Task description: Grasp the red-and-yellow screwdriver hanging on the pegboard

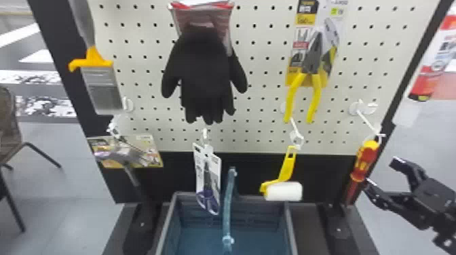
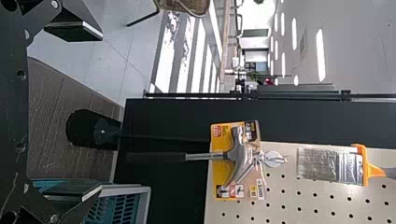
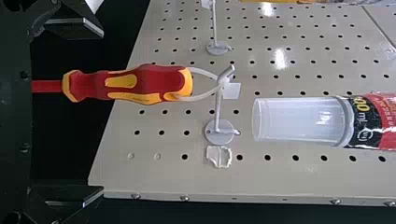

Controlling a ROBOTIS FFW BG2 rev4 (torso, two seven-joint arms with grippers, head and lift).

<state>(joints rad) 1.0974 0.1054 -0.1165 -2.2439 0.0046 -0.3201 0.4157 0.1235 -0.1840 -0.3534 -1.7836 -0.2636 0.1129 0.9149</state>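
Red-and-yellow screwdriver (image 1: 364, 161) is hung by a white loop (image 3: 204, 72) from a wire hook (image 3: 217, 109) at the pegboard's right side, handle up, red shaft down. Long axis is near upright, slight lean in head view.

In head view it is placed just left of the right tool (image 1: 382, 172), the nearer one; lower fingertip is near where handle meets shaft. Right tool is spread wide, nothing held. In right wrist view, screwdriver is lined up between the two fingers; depth and contact can't be judged. Likely next: tool to be brought in around the handle, then closed. Loop could be snagged on the hook, or handle set swinging.

Handle is smooth, bulged, collared at the shaft end; should be gripped well. Pegboard (image 1: 258, 98) is pale, flat, round-holed. Farther out: pliers with yellow curved grips (image 1: 311, 69), roller with white cylinder (image 1: 283, 191), soft black gloves (image 1: 205, 71), rigid grey-rimmed bin (image 1: 165, 223). Left tool (image 2: 100, 112) is parked by the metal-headed hammer (image 2: 240, 151), wide, empty.
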